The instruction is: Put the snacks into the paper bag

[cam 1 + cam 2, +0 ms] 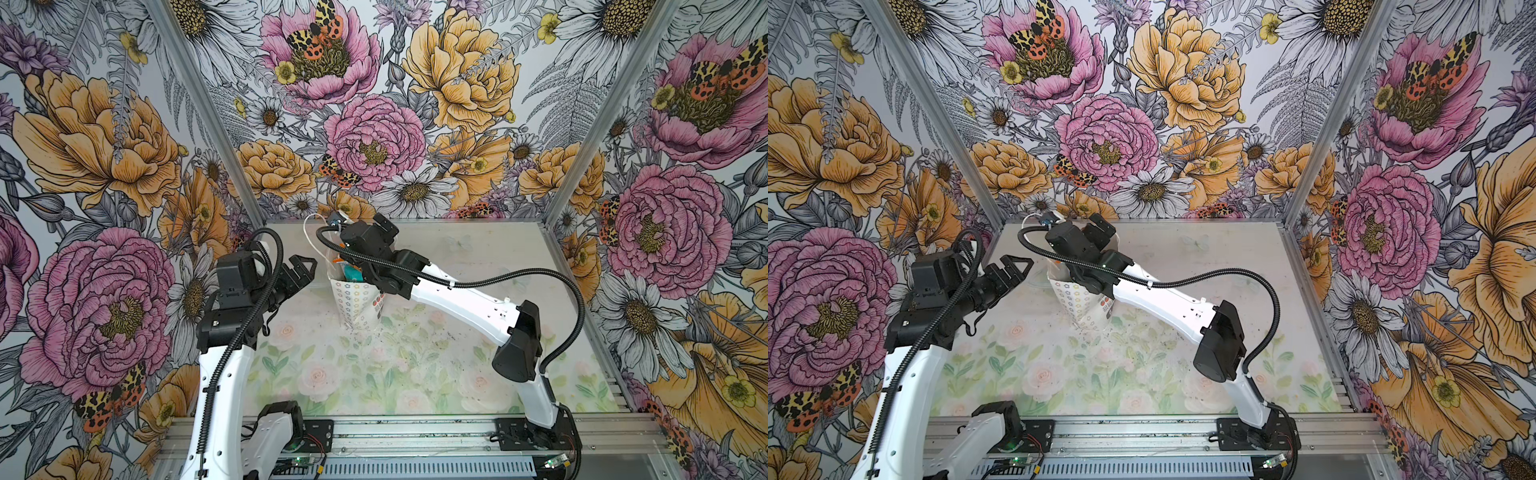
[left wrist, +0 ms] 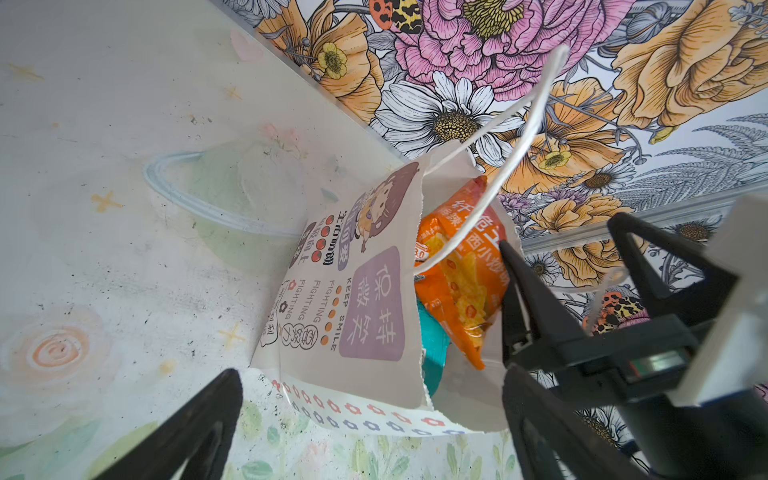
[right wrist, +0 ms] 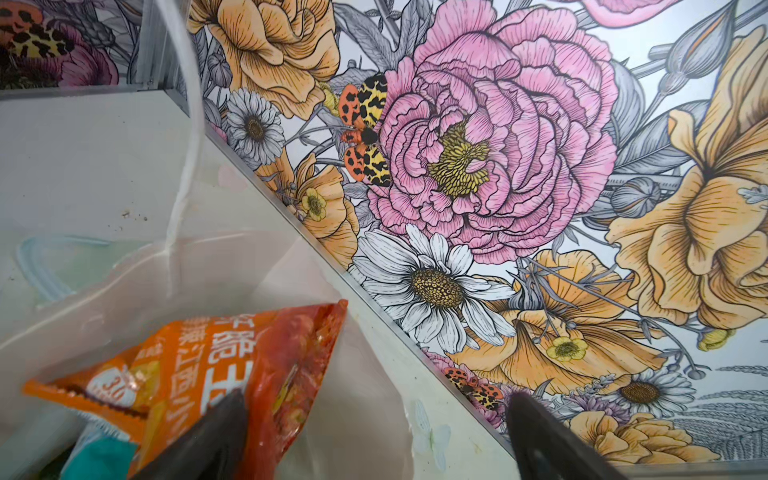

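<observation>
The white paper bag stands upright at mid-table, its mouth open and a cord handle sticking up. An orange snack packet pokes out of the mouth, with a teal one below it. Any other snacks are hidden. My right gripper hangs open over the mouth. One of its fingers lies against the orange packet and the other is beyond the bag's rim. My left gripper is open just left of the bag, holding nothing.
The bag stands on a flower-printed mat with dark specks. The floral back wall and its metal edge run close behind the bag. Metal posts frame the corners, and a rail carries both arm bases at the front.
</observation>
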You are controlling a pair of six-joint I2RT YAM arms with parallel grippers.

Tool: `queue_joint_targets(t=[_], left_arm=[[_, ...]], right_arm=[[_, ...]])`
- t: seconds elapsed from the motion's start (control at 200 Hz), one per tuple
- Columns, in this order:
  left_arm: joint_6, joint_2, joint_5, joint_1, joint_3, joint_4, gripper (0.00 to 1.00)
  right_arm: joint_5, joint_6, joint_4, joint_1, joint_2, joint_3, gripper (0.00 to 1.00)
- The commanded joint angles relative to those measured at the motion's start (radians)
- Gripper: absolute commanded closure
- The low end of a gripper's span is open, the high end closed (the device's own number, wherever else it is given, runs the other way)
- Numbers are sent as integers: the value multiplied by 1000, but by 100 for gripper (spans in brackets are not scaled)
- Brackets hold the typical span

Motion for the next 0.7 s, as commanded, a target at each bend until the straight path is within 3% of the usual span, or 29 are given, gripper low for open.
queue_joint_targets(t=[0.0,0.335,0.69], left_arm=[[-3,-5,23,10,-10,25,1],[-8,1,25,11,-3,25,1],[-8,-17,28,11,3,61,1]], right_arm=[[16,30,-8,9,-6,-70,0],[22,46,-8,11,-79,-107,0],[-53,20,-21,14,-281,-103,0]])
